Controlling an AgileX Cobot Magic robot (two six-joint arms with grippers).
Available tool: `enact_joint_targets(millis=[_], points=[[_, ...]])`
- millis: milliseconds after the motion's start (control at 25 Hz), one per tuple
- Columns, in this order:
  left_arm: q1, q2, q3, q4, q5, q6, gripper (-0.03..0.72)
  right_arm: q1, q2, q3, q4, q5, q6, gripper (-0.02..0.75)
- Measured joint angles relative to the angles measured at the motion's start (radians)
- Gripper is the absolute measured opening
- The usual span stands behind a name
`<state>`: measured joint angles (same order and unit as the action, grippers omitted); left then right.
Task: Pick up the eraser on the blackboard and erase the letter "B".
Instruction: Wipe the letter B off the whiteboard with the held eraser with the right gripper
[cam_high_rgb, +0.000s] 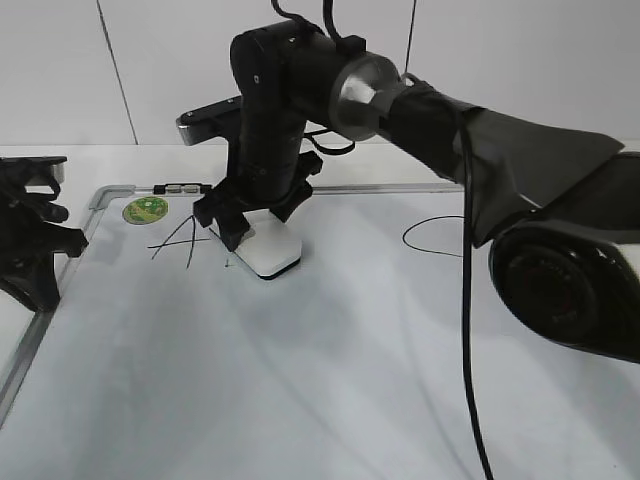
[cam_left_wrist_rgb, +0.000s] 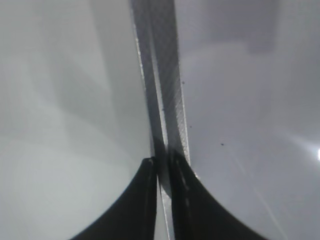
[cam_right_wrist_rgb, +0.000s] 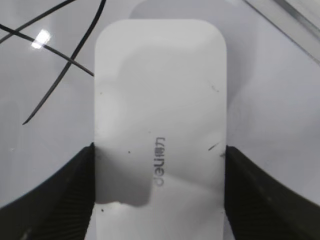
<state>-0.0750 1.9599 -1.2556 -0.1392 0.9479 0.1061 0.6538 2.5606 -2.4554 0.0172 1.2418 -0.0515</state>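
The white eraser (cam_high_rgb: 276, 256) lies flat on the blackboard (cam_high_rgb: 300, 380), just right of the letter "A" (cam_high_rgb: 178, 238). My right gripper (cam_high_rgb: 258, 228) reaches across to the left and is shut on the eraser, one finger on each long side. In the right wrist view the eraser (cam_right_wrist_rgb: 160, 100) fills the middle between the fingers (cam_right_wrist_rgb: 159, 150), with strokes of the "A" (cam_right_wrist_rgb: 65, 65) at upper left. The letter "B" does not show; only a tiny black mark (cam_high_rgb: 228, 262) lies beside the eraser. My left gripper (cam_high_rgb: 40, 245) is shut and empty at the board's left edge.
A letter "C" (cam_high_rgb: 430, 235) is drawn to the right of the eraser. A round green sticker (cam_high_rgb: 146, 210) sits at the board's far left corner. The grey frame (cam_left_wrist_rgb: 162, 100) runs under my left gripper (cam_left_wrist_rgb: 162, 162).
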Motion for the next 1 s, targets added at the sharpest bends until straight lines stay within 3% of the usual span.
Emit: enact_joint_targets(millis=[440, 1000], points=[[0.0, 0.0, 0.0, 0.002, 0.0, 0.0, 0.041, -0.012, 0.013, -0.013, -0.006, 0.006, 0.021, 0.571], [0.0, 0.0, 0.0, -0.001, -0.005, 0.0, 0.041, -0.118, 0.02, -0.015, 0.026, -0.037, 0.064, 0.571]])
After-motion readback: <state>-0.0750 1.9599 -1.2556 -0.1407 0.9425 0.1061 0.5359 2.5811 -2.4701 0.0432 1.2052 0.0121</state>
